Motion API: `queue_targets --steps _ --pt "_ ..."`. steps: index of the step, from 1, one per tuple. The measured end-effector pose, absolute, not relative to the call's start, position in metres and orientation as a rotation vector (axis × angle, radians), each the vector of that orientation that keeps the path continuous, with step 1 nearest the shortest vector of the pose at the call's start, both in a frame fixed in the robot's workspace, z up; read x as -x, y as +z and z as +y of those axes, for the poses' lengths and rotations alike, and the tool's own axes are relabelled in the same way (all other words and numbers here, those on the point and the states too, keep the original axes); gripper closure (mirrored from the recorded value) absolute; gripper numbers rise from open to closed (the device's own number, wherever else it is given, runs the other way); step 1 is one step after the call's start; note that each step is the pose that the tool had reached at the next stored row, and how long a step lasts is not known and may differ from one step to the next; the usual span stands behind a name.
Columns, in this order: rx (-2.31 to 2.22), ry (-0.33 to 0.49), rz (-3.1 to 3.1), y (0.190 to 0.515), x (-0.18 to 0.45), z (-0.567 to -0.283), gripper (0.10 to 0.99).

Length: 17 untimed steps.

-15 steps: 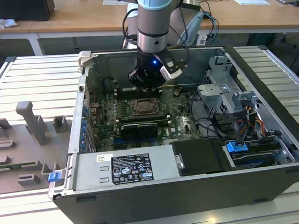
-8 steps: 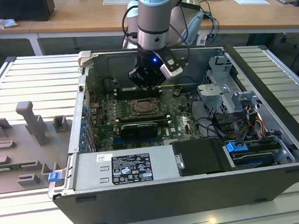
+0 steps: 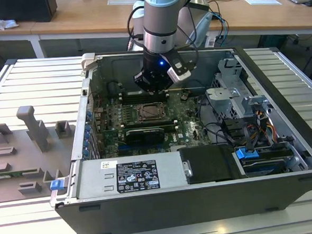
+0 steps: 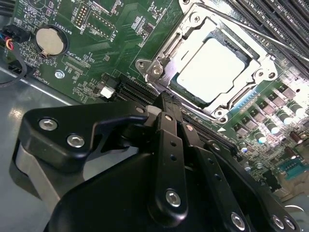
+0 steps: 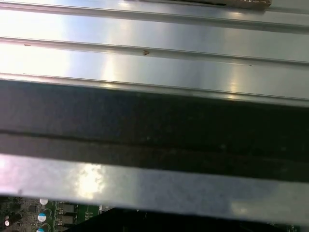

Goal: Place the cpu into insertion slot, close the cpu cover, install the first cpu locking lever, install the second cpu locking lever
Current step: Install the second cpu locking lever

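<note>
- The open computer case [image 3: 166, 201] is lying on its side on a ribbed metal table [image 3: 16, 88], its walls boxing the green board [image 3: 114, 125] in all round.
- The arm is reaching down into the case from above, and the gripper [image 3: 153, 84] is hanging over the far part of the board, close to the back wall.
- A power supply box [image 3: 130, 174] is crowding the near edge; a drive cage [image 3: 234, 99] and loose cables are sitting towards the exterior view's right, leaving the socket area as the open patch.
- In the second wrist view the gripper's fingers [image 4: 168, 145] are standing pressed together, gripping nothing.
- The cpu [image 4: 212, 70] is lying flat in the insertion slot [image 4: 161, 55], its pale face glaring under light.
- The cpu cover [image 4: 241, 92] is framing the chip, seemingly down over it.
- The fingertips are hovering just beside the socket's far side; whether they are touching it I cannot tell.
- A thin locking lever [image 4: 251, 31] is running along the socket's near side, beside the memory slots [image 4: 280, 19].
- A round coin battery [image 4: 49, 40] is sitting well apart from the socket.
</note>
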<state>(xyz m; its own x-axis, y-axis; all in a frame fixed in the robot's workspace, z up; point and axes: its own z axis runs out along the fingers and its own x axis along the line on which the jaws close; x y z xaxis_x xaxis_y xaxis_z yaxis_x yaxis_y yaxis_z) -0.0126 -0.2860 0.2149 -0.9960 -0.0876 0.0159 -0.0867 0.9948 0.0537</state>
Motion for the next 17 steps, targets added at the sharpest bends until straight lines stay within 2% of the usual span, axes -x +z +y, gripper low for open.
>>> queue_targets --steps 9,17 --pt "-0.136 -0.082 -3.119 0.216 0.013 -0.294 0.984" --pt "-0.136 -0.083 -3.119 0.237 0.013 -0.296 0.984"
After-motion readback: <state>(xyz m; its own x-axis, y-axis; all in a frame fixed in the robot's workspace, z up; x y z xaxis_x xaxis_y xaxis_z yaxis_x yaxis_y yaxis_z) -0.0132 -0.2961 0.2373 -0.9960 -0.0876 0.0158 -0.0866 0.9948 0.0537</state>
